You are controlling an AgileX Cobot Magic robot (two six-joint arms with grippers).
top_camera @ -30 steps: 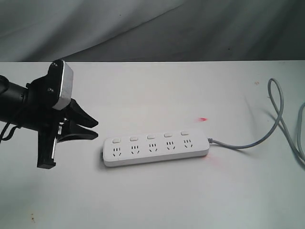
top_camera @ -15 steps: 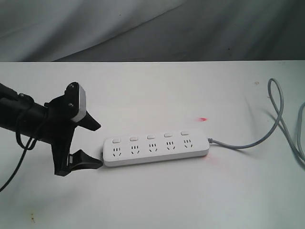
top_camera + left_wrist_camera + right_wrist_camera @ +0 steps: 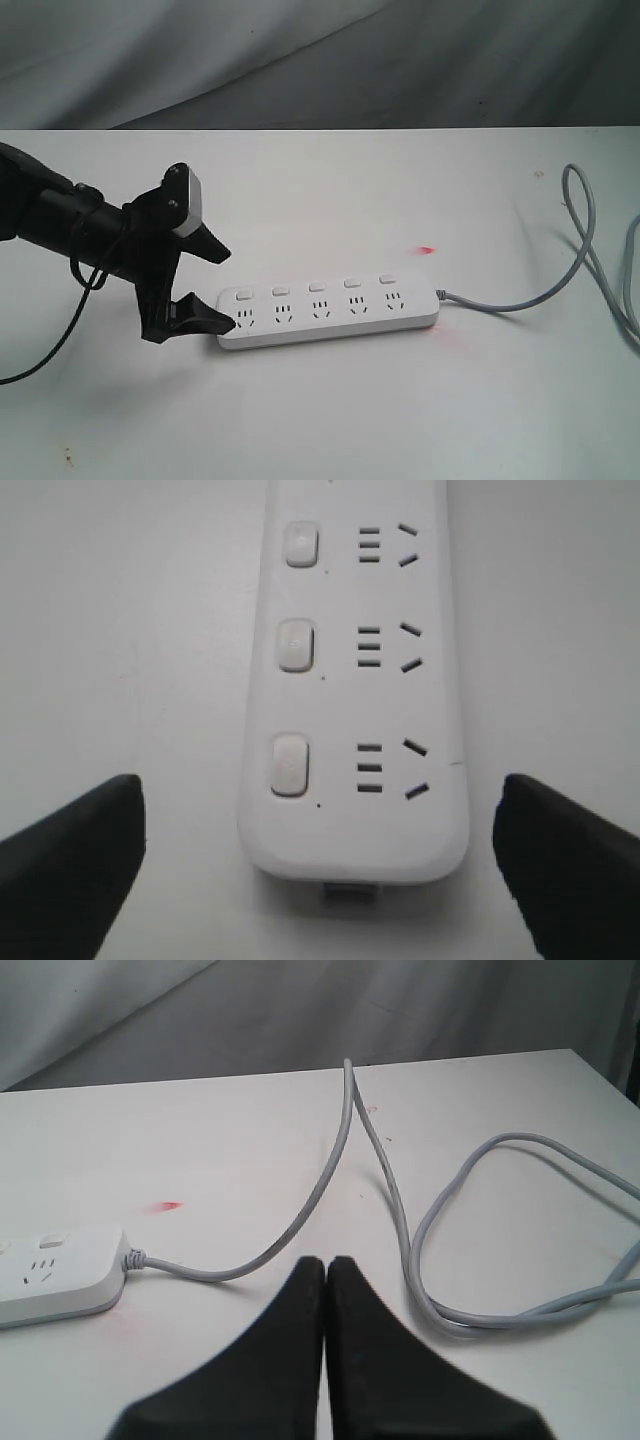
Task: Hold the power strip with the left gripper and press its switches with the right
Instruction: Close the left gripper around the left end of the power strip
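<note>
Near side of the table (image 3: 350, 430): bare, ample room. Mid-table, the power strip (image 3: 330, 310) lies flat, switches (image 3: 316, 287) facing up. The left gripper (image 3: 228, 290), jaws spread, straddles its cordless end without touching it, judged ready to clamp it against sliding. The right gripper (image 3: 326, 1265), fingers pressed together on nothing as suits poking, waits beyond the corded end. The grey cord (image 3: 520, 300) loops toward the far right edge.

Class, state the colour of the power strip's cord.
Grey: the thin round cord, clearest in the right wrist view.
</note>
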